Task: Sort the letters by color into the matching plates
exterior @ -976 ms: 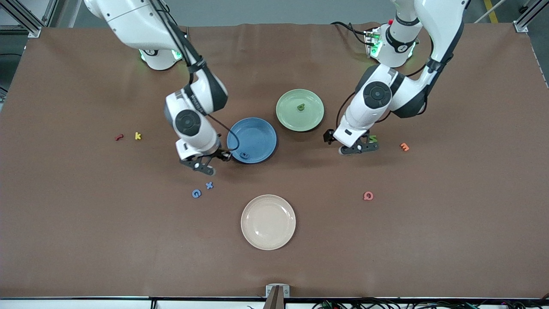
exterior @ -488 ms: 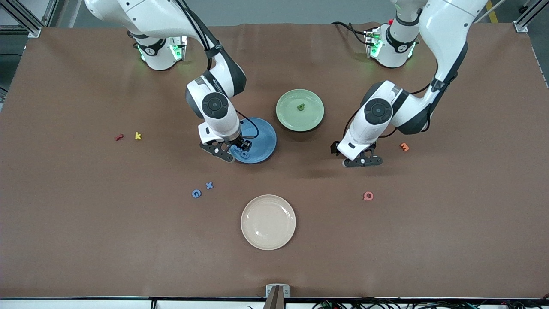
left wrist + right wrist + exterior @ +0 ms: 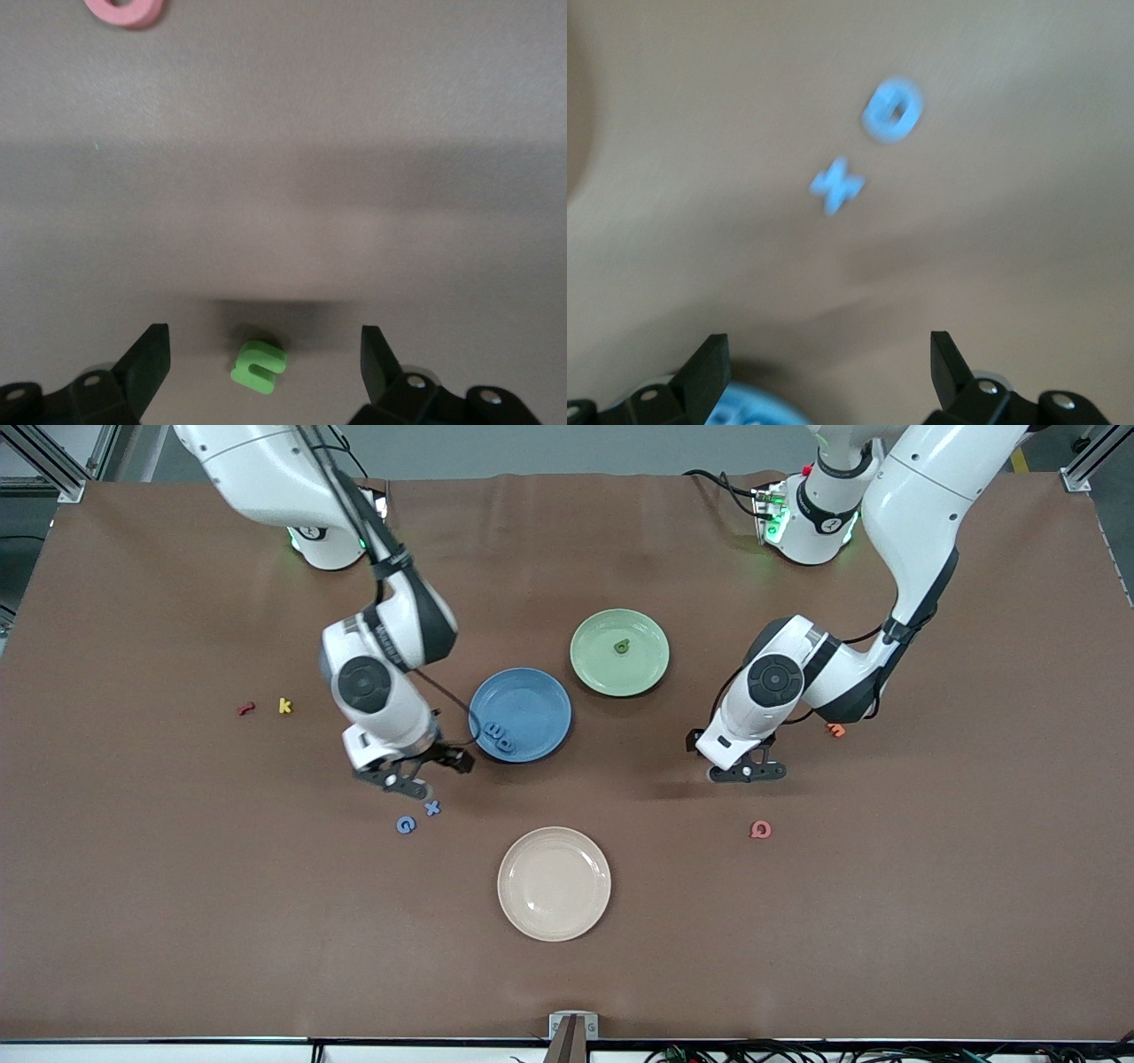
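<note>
Your right hand (image 3: 416, 772) hangs spread wide and empty over the tabletop (image 3: 177, 868), beside the blue plate (image 3: 532, 700) that holds two blue letters (image 3: 500, 737), with blue x (image 3: 432, 808) and G (image 3: 405, 825) nearer the camera. The green plate (image 3: 594, 664) holds one green letter (image 3: 622, 646). Your left hand (image 3: 264, 367) hovers wide open around a green letter S (image 3: 258, 365) on the tabletop.

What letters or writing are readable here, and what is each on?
"k": yellow toy letter, on the table.
"x": blue toy letter, on the table.
"G": second blue toy letter, beside it.
"S": green toy letter, on the table.
Too small to read: letters in the blue plate and green plate; print on the right arm.
</note>
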Controlling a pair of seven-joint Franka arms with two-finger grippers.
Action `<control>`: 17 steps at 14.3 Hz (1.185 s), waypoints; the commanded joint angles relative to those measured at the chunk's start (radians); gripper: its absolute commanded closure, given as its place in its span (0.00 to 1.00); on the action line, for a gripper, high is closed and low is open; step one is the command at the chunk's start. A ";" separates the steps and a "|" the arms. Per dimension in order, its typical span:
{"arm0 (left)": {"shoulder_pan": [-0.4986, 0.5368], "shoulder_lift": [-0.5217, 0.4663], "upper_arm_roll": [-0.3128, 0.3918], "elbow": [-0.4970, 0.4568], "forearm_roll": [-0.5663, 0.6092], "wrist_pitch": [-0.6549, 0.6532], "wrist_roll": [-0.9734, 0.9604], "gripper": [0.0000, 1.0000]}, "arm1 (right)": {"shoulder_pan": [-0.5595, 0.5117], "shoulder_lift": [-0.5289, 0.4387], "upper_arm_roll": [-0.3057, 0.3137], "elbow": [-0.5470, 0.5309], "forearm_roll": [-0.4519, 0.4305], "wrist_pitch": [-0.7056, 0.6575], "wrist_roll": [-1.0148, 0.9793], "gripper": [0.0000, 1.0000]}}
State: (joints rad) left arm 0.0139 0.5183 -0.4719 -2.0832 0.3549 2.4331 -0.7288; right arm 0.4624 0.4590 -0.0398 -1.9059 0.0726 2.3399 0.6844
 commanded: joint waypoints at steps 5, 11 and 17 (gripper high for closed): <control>0.005 -0.006 -0.005 -0.066 0.027 0.014 -0.037 0.17 | -0.025 0.118 0.015 0.077 -0.013 0.070 -0.104 0.19; 0.005 -0.006 -0.005 -0.081 0.025 0.041 -0.038 0.39 | -0.024 0.227 0.015 0.156 -0.031 0.128 -0.108 0.27; 0.009 -0.004 -0.005 -0.078 0.025 0.041 -0.037 0.59 | -0.042 0.245 0.015 0.179 -0.051 0.128 -0.137 0.36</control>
State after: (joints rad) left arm 0.0138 0.5194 -0.4767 -2.1431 0.3584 2.4612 -0.7465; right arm 0.4376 0.6874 -0.0316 -1.7521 0.0347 2.4757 0.5687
